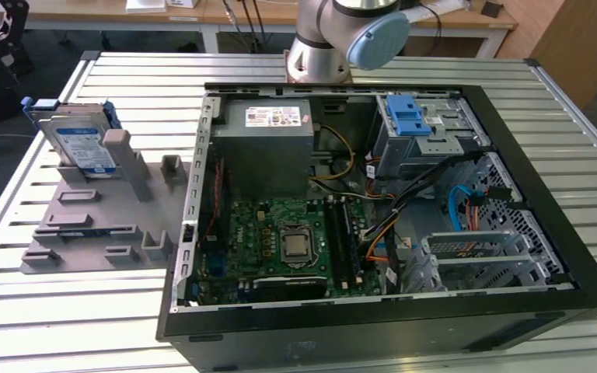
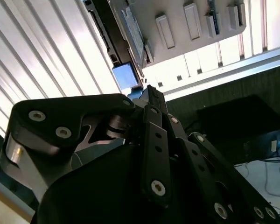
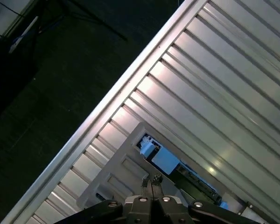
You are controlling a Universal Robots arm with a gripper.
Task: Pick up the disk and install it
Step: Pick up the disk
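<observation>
Disk [image 1: 81, 140]: on edge in the grey stand [image 1: 91, 225], at the exterior view's left, just beside the open computer case [image 1: 382, 311], on the slatted table [image 1: 29, 326]. Not yet lifted.

Gripper [image 3: 151, 179]: well apart from the disk, looking down on stand and disk in the first wrist view. Fingers pressed together, as far as that angle allows a judgement, with nothing between them.

Expect a stiff, dense metal slab, heavy for its look, smooth and probably slippery on the flat faces. Treat as fragile: no knocks, no squeezing on the label face or the circuit side. Better held across the two long edges, on the blue bracket [image 1: 31, 103], near the free upper end, clear of the posts.
</observation>
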